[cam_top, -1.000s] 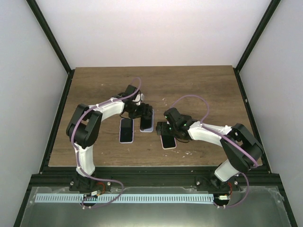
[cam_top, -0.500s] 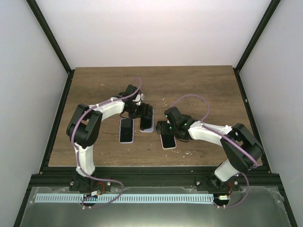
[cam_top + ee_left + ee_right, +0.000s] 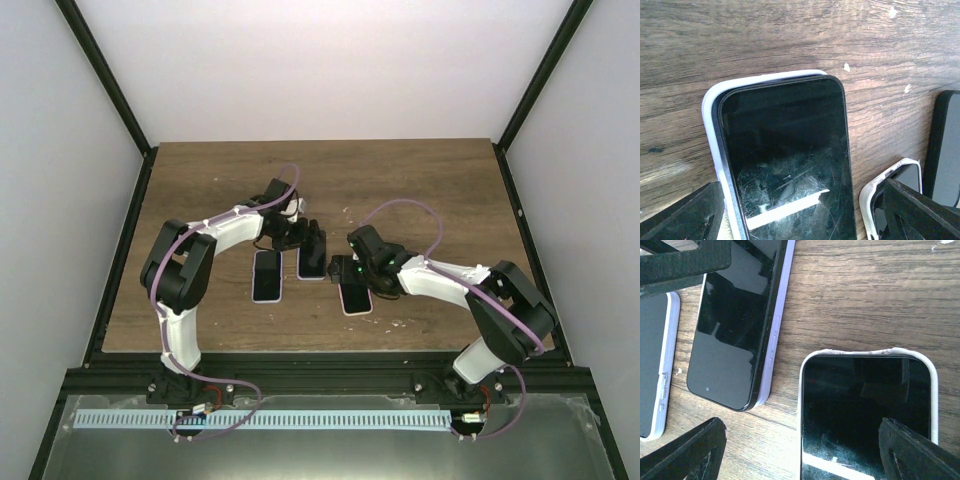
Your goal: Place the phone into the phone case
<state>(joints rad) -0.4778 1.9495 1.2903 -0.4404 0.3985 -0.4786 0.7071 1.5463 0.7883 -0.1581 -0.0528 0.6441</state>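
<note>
Status: left gripper [image 3: 800, 212] is hanging released, straddling the phone [image 3: 785, 155], probably to press it home | phone is lying in its pale case [image 3: 712, 130] on the table [image 3: 790, 30], rim showing unevenly, seating likely unfinished | right gripper [image 3: 802, 447] is hovering released over neighbouring cased phone [image 3: 865, 405].

Brown wood counter [image 3: 430, 190], left phone [image 3: 267, 277] lying alone, L gripper [image 3: 309, 240] over middle phone [image 3: 310, 270], R gripper [image 3: 343, 269] by right phone [image 3: 357, 300], all close.

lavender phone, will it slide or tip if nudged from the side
Likely slides, not tips: the lavender phone seems to lie flat, screen up, on the table. Probably stiff and slippery to pinch, given its glossy screen and thin edge.
</note>
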